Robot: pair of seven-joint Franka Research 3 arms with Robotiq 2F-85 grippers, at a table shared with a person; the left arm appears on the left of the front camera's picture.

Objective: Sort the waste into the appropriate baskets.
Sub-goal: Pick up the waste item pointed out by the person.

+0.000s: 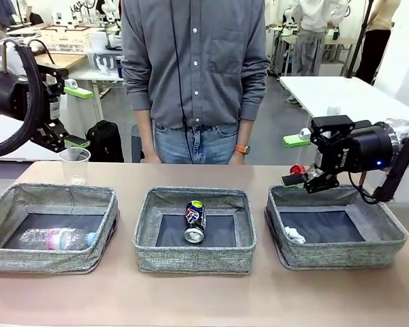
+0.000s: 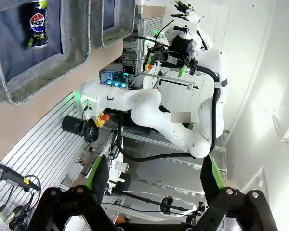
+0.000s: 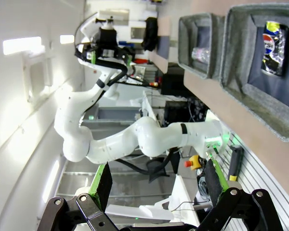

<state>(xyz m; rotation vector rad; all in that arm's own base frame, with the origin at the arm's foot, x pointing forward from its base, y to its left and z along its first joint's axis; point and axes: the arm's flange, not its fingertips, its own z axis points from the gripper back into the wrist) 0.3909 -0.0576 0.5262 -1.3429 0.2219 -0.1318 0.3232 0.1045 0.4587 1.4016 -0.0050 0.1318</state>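
Bright, even room light casts soft shadows; wrist views bend and glare white.

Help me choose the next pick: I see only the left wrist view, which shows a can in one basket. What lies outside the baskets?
Observer: A clear plastic cup stands upright on the table, behind the left basket.
Operator: Anything else loose?
Observer: Something small and red sits just behind the right basket.
Operator: What's in the left basket?
Observer: A clear bottle, lying on its side.
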